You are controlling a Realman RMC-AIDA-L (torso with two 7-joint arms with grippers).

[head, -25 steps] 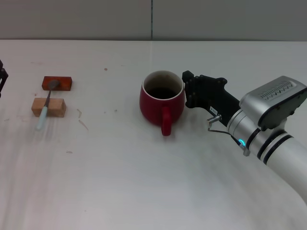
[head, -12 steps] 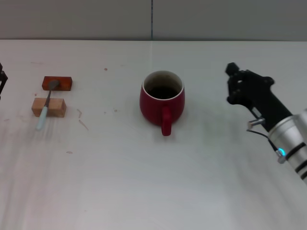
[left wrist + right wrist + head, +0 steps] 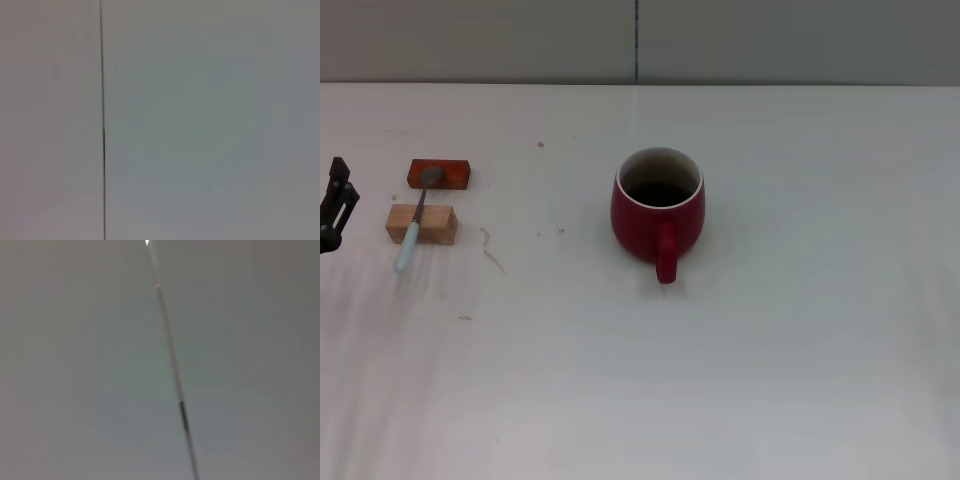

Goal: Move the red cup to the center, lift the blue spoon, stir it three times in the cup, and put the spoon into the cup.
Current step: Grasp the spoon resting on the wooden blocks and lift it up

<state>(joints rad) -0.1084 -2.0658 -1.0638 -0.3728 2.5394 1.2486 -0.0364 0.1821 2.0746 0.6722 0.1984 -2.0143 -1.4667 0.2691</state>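
Jaws unreadable on left gripper (image 3: 336, 203) at table's left edge, beside blue spoon (image 3: 413, 228)

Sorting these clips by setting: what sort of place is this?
Probably a lab or test bench, not a kitchen. A plain white table against a bare grey panelled wall holds only staged props: the red cup and the blue spoon propped across two small blocks. The left gripper shows at the edge.
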